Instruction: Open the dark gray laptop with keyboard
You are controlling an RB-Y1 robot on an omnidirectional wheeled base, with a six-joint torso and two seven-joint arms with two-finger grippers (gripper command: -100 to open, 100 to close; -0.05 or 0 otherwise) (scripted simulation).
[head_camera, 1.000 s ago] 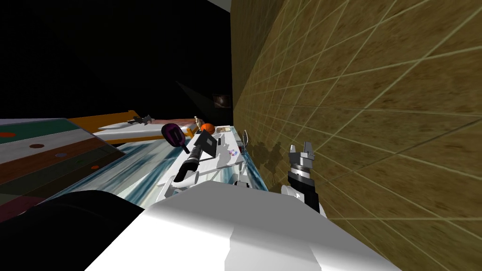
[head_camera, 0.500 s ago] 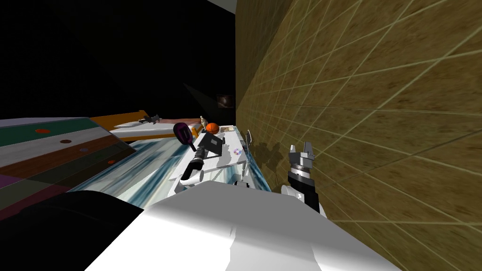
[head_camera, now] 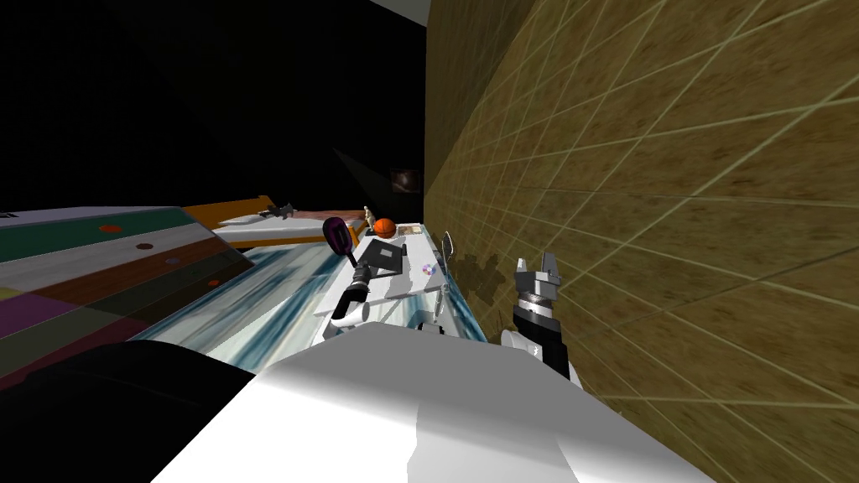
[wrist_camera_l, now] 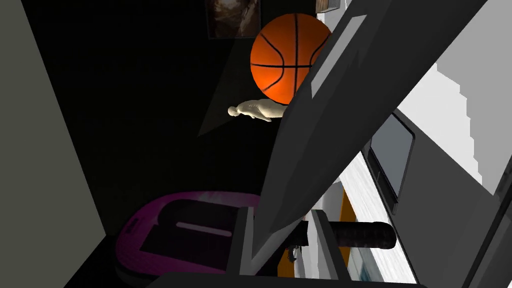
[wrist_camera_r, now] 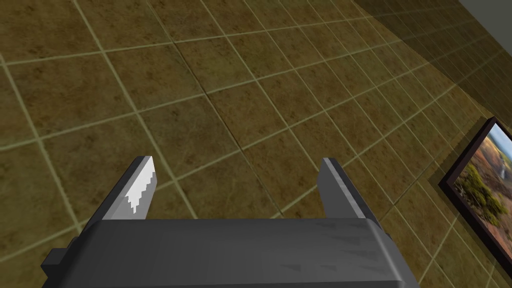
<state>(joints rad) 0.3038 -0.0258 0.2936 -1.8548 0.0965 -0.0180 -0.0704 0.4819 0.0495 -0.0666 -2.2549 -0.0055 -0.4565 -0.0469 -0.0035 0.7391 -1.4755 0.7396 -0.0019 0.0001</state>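
Laptop [head_camera: 384, 257]: dark grey, centre of head view, on white desk [head_camera: 417, 283], lid tilted part-way up.
Left gripper [wrist_camera_l: 281, 215]: pinching lid's corner.
Right gripper [head_camera: 535, 263]: 2 fingers spread, right of centre, near tiled wall [head_camera: 671, 168].
Basketball [head_camera: 384, 226]: just behind Laptop.

Left gripper [wrist_camera_l: 280, 214] pinching; right gripper [wrist_camera_r: 237, 162] spread.

The laptop lid [wrist_camera_l: 350, 100] looks smooth and dull. The orange ball [wrist_camera_l: 280, 55] shines. The brown wall tiles [head_camera: 671, 210] look rough.

Orange basketball [wrist_camera_l: 287, 57], pale figurine [wrist_camera_l: 255, 110] (just beside it).
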